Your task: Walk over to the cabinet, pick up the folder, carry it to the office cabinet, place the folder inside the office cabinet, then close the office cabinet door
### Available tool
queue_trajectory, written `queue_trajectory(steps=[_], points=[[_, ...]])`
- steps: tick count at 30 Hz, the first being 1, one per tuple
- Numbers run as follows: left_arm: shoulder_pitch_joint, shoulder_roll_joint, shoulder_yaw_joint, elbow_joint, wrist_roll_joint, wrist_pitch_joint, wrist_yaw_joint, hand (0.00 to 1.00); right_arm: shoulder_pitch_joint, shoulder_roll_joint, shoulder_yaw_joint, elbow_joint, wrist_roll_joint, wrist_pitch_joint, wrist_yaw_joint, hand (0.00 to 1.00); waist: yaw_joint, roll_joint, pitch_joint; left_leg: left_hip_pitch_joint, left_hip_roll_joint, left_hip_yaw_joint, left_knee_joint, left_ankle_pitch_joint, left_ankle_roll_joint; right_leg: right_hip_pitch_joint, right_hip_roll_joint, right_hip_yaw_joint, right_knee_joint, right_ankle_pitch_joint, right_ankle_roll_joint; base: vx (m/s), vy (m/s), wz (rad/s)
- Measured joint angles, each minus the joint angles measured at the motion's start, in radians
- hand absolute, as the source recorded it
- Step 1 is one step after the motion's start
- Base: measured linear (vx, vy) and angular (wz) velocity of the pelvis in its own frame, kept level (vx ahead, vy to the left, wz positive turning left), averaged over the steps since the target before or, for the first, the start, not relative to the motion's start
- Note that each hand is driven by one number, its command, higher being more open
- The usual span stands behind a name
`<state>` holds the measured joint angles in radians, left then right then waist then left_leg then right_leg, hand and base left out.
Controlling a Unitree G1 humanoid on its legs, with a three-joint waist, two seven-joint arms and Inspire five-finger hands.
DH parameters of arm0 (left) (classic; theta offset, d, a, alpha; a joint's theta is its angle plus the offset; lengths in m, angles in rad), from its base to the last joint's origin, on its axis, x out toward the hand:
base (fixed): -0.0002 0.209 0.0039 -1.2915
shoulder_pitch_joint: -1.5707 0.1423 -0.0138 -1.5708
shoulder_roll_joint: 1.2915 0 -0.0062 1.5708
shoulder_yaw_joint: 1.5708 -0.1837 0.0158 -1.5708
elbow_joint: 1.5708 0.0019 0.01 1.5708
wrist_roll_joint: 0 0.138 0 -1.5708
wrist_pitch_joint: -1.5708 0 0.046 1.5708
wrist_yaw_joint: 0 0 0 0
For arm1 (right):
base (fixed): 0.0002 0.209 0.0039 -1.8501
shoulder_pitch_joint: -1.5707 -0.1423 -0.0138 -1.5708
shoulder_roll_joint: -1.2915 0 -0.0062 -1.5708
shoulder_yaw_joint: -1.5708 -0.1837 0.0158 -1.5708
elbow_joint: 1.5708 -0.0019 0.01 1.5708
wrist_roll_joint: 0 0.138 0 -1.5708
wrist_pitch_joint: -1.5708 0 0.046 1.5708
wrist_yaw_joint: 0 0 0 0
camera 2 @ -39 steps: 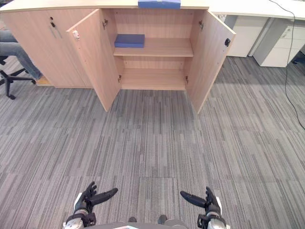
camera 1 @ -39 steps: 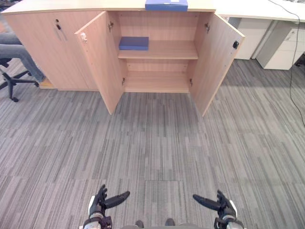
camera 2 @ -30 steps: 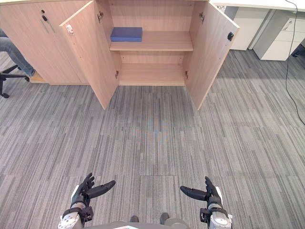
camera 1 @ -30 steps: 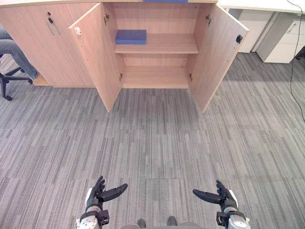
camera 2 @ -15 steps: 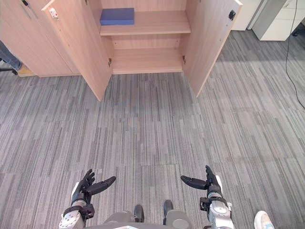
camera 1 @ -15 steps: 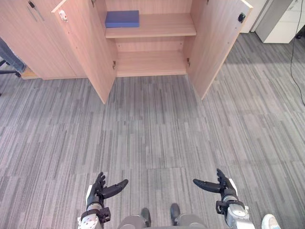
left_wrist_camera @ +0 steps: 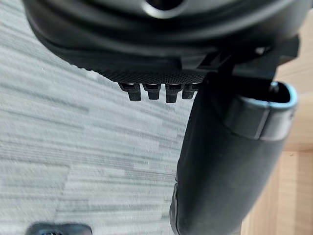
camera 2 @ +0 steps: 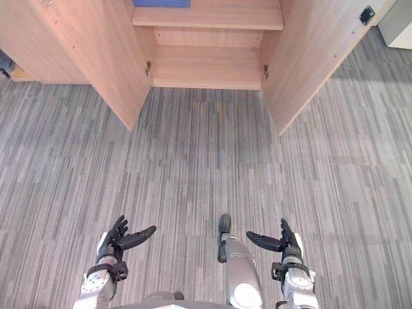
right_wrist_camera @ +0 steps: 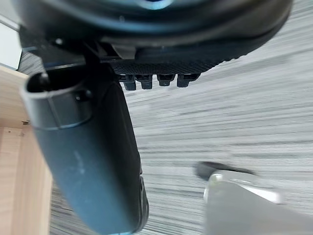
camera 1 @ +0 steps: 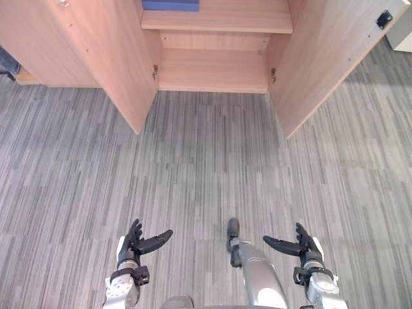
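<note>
A grey striped carpet floor (camera 1: pixel 206 161) spreads before a light wooden cabinet (camera 1: pixel 215 69) whose doors (camera 1: pixel 109 58) stand wide open. A flat blue folder (camera 1: pixel 170 5) lies at the left of its upper shelf (camera 1: pixel 244 16), mostly cut off by the view's top edge. Nearest the viewer, the left hand (camera 1: pixel 132 248) and right hand (camera 1: pixel 302 246) hang released, fingers straight, holding nothing.

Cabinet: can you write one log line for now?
cabinet: ahead, both doors open | folder: blue, on upper shelf | left hand: open, empty | right hand: open, empty
</note>
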<state>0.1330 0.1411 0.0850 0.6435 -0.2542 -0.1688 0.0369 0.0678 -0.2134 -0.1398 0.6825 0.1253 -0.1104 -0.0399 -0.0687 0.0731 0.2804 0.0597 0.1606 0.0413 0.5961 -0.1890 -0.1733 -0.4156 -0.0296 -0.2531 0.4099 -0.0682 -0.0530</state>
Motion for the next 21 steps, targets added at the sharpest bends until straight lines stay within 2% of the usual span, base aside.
queue_trajectory(steps=[1,2,3,4,5,6,8,9,10,11,12,13,14,15,16,17,18,19,20,21], points=[[0.007,-0.009,0.002,-0.001,0.0,-0.004,-0.001,1.0,-0.009,0.0,0.019,0.01,0.0,0.0,-0.002,1.0,0.005,-0.003,0.013,-0.095,0.039,0.007,0.274,0.036,-0.004,0.096,0.027,-0.001,-0.041,-0.027,-0.008,0.67,-0.241,-0.05],[0.009,-0.009,0.004,-0.001,-0.001,-0.005,-0.004,1.0,-0.015,0.007,0.033,0.017,0.001,0.001,-0.005,1.0,0.019,-0.01,0.021,-0.16,0.066,0.034,0.436,0.004,0.025,0.177,0.048,0.006,-0.08,-0.039,-0.016,0.64,-0.209,-0.11],[0.009,-0.009,0.005,-0.003,-0.001,-0.005,-0.005,1.0,-0.016,0.019,0.037,0.011,0.001,0.0,-0.006,1.0,0.034,-0.024,0.031,-0.221,0.084,0.07,0.525,-0.023,0.044,0.254,0.059,0.014,-0.123,-0.053,-0.024,0.57,-0.165,-0.13],[0.008,-0.011,0.005,-0.006,-0.001,-0.006,-0.007,1.0,-0.018,0.034,0.039,0.003,0.006,-0.004,-0.007,1.0,0.05,-0.043,0.036,-0.304,0.09,0.119,0.54,-0.049,0.085,0.343,0.062,0.026,-0.191,-0.064,-0.024,0.43,-0.112,-0.1],[0.008,-0.013,0.005,-0.009,-0.001,-0.006,-0.01,1.0,-0.019,0.038,0.039,-0.004,0.012,-0.006,-0.007,1.0,0.058,-0.05,0.037,-0.347,0.089,0.147,0.51,-0.062,0.1,0.381,0.063,0.032,-0.222,-0.065,-0.022,0.65,-0.122,-0.19],[0.006,-0.015,0.003,-0.011,-0.001,-0.006,-0.017,1.0,-0.026,0.037,0.039,-0.005,0.012,-0.015,-0.006,1.0,0.079,-0.057,0.034,-0.441,0.064,0.184,0.339,-0.077,0.119,0.456,0.062,0.05,-0.294,-0.068,-0.018,0.67,-0.065,-0.34],[0.005,-0.013,0.005,-0.012,0.0,-0.006,-0.018,1.0,-0.045,0.032,0.037,0.005,0.012,-0.014,-0.006,1.0,0.095,-0.06,0.036,-0.497,0.018,0.174,0.073,-0.059,0.115,0.512,0.053,0.08,-0.34,-0.079,0.004,0.58,0.008,-0.47],[0.009,-0.015,0.006,-0.004,0.0,-0.004,-0.014,1.0,-0.059,0.034,0.025,0.026,0.012,-0.013,-0.008,1.0,0.106,-0.061,0.036,-0.499,-0.026,0.139,-0.188,0.011,0.103,0.562,0.04,0.101,-0.375,-0.093,0.026,0.63,0.131,-0.66],[0.015,-0.016,0.006,-0.003,0.0,-0.002,-0.01,1.0,-0.065,0.032,0.019,0.048,0.012,-0.013,-0.014,1.0,0.119,-0.061,0.033,-0.492,-0.049,0.11,-0.328,0.134,0.1,0.613,0.028,0.131,-0.402,-0.112,0.053,0.76,0.175,-0.74],[0.017,-0.016,0.005,-0.001,0.0,0.001,-0.006,1.0,-0.064,0.031,0.02,0.056,0.012,-0.011,-0.016,1.0,0.127,-0.062,0.028,-0.484,-0.058,0.104,-0.325,0.2,0.108,0.625,0.021,0.148,-0.401,-0.121,0.068,0.67,0.212,-0.65],[0.016,-0.013,0.006,0.001,0.0,0.003,0.003,1.0,-0.06,0.037,0.02,0.066,0.012,-0.01,-0.017,1.0,0.128,-0.08,0.013,-0.472,-0.086,0.099,-0.327,0.272,0.191,0.626,-0.012,0.162,-0.37,-0.138,0.093,0.68,0.242,-0.21],[-0.001,-0.017,0.009,-0.003,0.0,0.004,0.005,1.0,-0.055,0.039,0.012,0.072,0.011,-0.008,-0.012,1.0,0.113,-0.098,0.002,-0.471,-0.119,0.108,-0.298,0.233,0.219,0.585,-0.055,0.17,-0.267,-0.151,0.115,0.68,0.245,0.03],[-0.005,-0.021,0.008,-0.007,0.0,0.004,0.003,1.0,-0.054,0.04,0.002,0.082,0.011,-0.007,-0.011,1.0,0.105,-0.099,0.002,-0.465,-0.128,0.109,-0.273,0.203,0.226,0.566,-0.067,0.177,-0.196,-0.152,0.118,0.68,0.248,0.22],[-0.004,-0.021,0.006,-0.006,0.0,0.004,0.002,1.0,-0.053,0.049,-0.01,0.1,0.01,0.003,-0.011,1.0,0.097,-0.109,0.003,-0.414,-0.148,0.115,-0.246,0.141,0.234,0.516,-0.093,0.185,0.015,-0.139,0.139,0.67,0.224,0.07],[0.0,-0.019,0.006,-0.003,0.0,0.005,0.002,1.0,-0.047,0.056,-0.009,0.102,0.009,0.007,-0.011,1.0,0.091,-0.116,0.002,-0.357,-0.161,0.12,-0.247,0.102,0.247,0.456,-0.118,0.186,0.207,-0.085,0.203,0.78,0.237,0.04],[0.001,-0.011,0.004,-0.002,0.0,0.009,0.002,1.0,-0.041,0.062,-0.001,0.104,0.009,0.008,-0.008,1.0,0.078,-0.117,0.002,-0.275,-0.171,0.118,-0.257,0.059,0.254,0.37,-0.15,0.179,0.459,-0.05,0.214,0.62,0.157,-0.01],[0.002,-0.006,0.003,-0.001,0.001,0.01,0.003,1.0,-0.04,0.063,0.008,0.105,0.009,0.008,-0.006,1.0,0.075,-0.117,0.002,-0.227,-0.173,0.117,-0.275,0.045,0.256,0.335,-0.161,0.167,0.542,-0.073,0.177,0.58,0.104,-0.02],[0.004,0.007,0.0,-0.002,0.001,0.008,0.005,1.0,-0.036,0.066,0.041,0.103,0.009,0.007,-0.004,1.0,0.069,-0.112,-0.002,-0.112,-0.169,0.111,-0.346,0.029,0.256,0.264,-0.161,0.133,0.613,-0.129,0.115,0.63,0.025,0.04],[-0.005,0.019,0.0,-0.003,0.0,0.002,0.006,1.0,-0.037,0.067,0.064,0.098,0.008,0.006,-0.003,1.0,0.06,-0.108,-0.001,-0.038,-0.154,0.103,-0.402,0.026,0.251,0.213,-0.138,0.095,0.555,-0.171,0.093,0.61,-0.013,0.12],[-0.009,0.02,0.001,-0.003,0.0,0.0,0.006,1.0,-0.04,0.068,0.071,0.098,0.007,0.006,-0.002,1.0,0.054,-0.106,0.0,-0.013,-0.142,0.101,-0.42,0.026,0.251,0.189,-0.124,0.077,0.497,-0.188,0.086,0.39,-0.039,0.21]])
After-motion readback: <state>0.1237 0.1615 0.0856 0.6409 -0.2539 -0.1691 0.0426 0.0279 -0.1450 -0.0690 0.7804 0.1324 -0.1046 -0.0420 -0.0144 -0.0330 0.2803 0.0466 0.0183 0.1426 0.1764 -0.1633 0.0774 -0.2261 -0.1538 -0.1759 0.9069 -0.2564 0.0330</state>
